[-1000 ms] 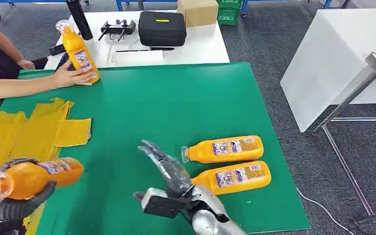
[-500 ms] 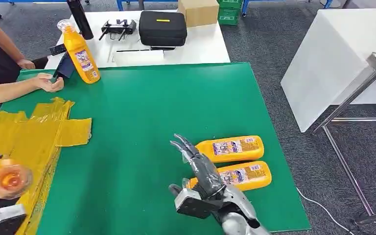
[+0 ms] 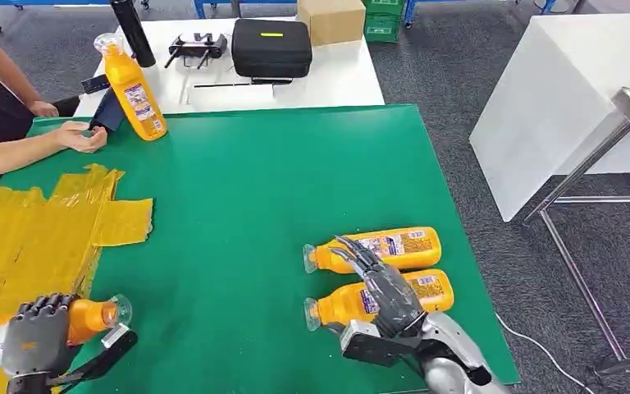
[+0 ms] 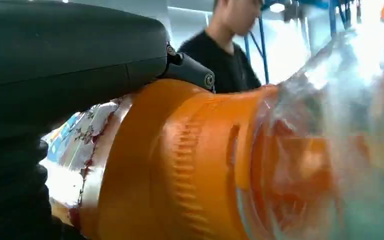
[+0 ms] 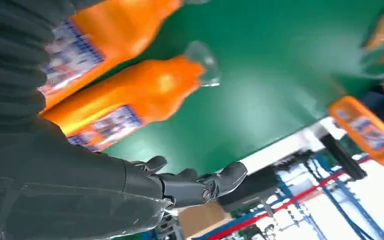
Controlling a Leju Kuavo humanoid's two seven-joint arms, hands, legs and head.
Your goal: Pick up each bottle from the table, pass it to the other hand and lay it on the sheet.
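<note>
Right hand (image 3: 381, 287), fingers spread and holding nothing, hovers over the nearer lying bottle (image 3: 394, 297), whose long axis runs crosswise with its cap toward the yellow sheet (image 3: 41, 238), where the left hand (image 3: 37, 332) grips another bottle (image 3: 90, 316).

Head view looks down over the green desk (image 3: 295, 180); both wrist views sit close, sharing its orange bottles (image 3: 377, 250).
</note>
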